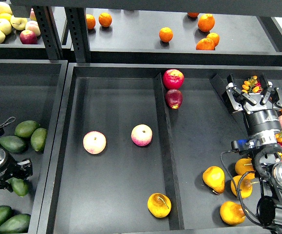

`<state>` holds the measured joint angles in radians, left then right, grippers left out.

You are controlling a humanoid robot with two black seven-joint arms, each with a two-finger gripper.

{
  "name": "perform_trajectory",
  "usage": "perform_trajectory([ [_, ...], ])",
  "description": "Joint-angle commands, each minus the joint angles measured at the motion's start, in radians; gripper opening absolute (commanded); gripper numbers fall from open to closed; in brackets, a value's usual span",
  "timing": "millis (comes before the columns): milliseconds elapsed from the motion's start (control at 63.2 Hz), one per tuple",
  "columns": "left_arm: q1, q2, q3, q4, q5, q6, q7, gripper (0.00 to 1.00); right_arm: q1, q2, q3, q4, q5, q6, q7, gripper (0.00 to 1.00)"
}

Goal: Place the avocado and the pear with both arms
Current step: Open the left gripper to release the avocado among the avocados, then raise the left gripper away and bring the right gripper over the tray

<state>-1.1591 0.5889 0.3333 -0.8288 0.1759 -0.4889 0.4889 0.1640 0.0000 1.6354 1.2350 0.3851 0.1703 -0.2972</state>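
Resting pear (blotched) beside divider.

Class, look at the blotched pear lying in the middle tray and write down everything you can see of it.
The pear is plump and yellow-orange, with a smooth, slightly glossy skin, a brown blotch and a thin dark stem on its upper face. It lies on its side on the dark floor of the middle tray, near the front, close against the divider on its right. Neither gripper touches it, and no other fruit does. The cleaner yellow pears lie beyond the divider.
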Motion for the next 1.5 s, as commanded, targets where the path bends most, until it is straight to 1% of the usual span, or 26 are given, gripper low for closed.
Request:
perform_trajectory([
  [0,-0.002,0.026,-0.105,0.033,-0.082,0.000,0.000,0.99,-0.018,0.000,-0.014,0.000,0.000,0.000,-0.002,1.00],
  [127,0.010,0.060,-0.198,0.051,-0.177,0.000,0.000,0.99,-0.046,0.000,-0.023,-0.005,0.000,0.000,-0.007,1.00],
  [206,0.016,0.080,-0.261,0.056,-0.233,0.000,0.000,0.99,-0.058,0.000,-0.049,-0.005,0.000,0.001,-0.031,1.00],
  [253,0.041,0.091,-0.321,0.051,-0.269,0.000,0.000,0.99,-0.064,0.000,-0.066,-0.003,0.000,0.001,-0.046,1.00],
  [317,0.078,0.094,-0.396,0.045,-0.292,0.000,0.000,0.99,-0.070,0.000,-0.083,-0.003,0.000,0.001,-0.056,1.00],
  [332,0.122,0.094,-0.495,0.037,-0.302,0.000,0.000,0.99,-0.078,0.000,-0.098,-0.003,0.000,0.003,-0.062,1.00],
  [475,0.245,0.074,-0.726,0.013,-0.309,0.000,0.000,0.99,-0.107,0.000,-0.143,0.003,0.003,0.001,-0.091,1.00],
  [491,0.251,0.072,-0.734,0.010,-0.309,0.000,0.000,0.99,-0.109,-0.003,-0.147,0.003,0.003,0.003,-0.092,1.00],
  [586,0.337,0.052,-0.853,-0.027,-0.309,0.000,0.000,0.99,-0.115,-0.060,-0.187,0.007,0.005,0.003,-0.111,1.00],
  [712,0.470,0.017,-1.033,-0.084,-0.309,0.000,0.000,0.99,-0.115,-0.167,-0.250,0.012,0.005,0.003,-0.131,1.00],
  [807,0.597,-0.049,-1.212,-0.121,-0.309,0.000,0.000,0.99,-0.115,-0.259,-0.308,0.020,0.006,0.006,-0.149,1.00],
  [839,0.621,-0.063,-1.241,-0.128,-0.309,0.000,0.000,0.99,-0.115,-0.275,-0.319,0.020,0.005,0.009,-0.155,1.00],
  [870,0.673,-0.099,-1.307,-0.147,-0.309,0.000,0.000,0.99,-0.115,-0.311,-0.351,0.020,0.005,0.018,-0.169,1.00],
  [965,0.772,-0.179,-1.448,-0.191,-0.309,0.000,0.000,0.99,-0.107,-0.391,-0.429,0.023,0.005,0.040,-0.191,1.00],
  [1013,0.817,-0.233,-1.511,-0.208,-0.309,0.000,0.000,0.99,-0.100,-0.435,-0.474,0.029,0.005,0.047,-0.192,1.00],
  [1076,0.852,-0.287,-1.562,-0.223,-0.309,0.000,0.000,0.99,-0.084,-0.474,-0.516,0.029,0.005,0.052,-0.192,1.00],
  [1092,0.867,-0.308,-1.585,-0.230,-0.311,0.000,0.000,0.99,-0.075,-0.491,-0.532,0.030,0.005,0.054,-0.192,1.00],
  [1108,0.906,-0.355,-1.637,-0.254,-0.311,0.000,0.000,0.99,-0.051,-0.526,-0.575,0.030,0.005,0.055,-0.192,1.00],
  [1203,0.984,-0.440,-1.703,-0.323,-0.311,0.000,0.000,0.99,-0.009,-0.583,-0.655,0.030,0.003,0.077,-0.192,1.00],
  [1298,1.052,-0.506,-1.731,-0.377,-0.311,0.000,0.000,0.99,0.051,-0.644,-0.733,0.029,0.003,0.092,-0.192,1.00],
  [1408,1.102,-0.583,-1.755,-0.404,-0.309,0.000,0.000,0.99,0.129,-0.713,-0.844,0.029,0.003,0.094,-0.192,1.00],
  [1488,1.133,-0.589,-1.781,-0.420,-0.309,0.000,0.000,0.99,0.186,-0.739,-0.917,0.029,0.003,0.094,-0.192,1.00],
])
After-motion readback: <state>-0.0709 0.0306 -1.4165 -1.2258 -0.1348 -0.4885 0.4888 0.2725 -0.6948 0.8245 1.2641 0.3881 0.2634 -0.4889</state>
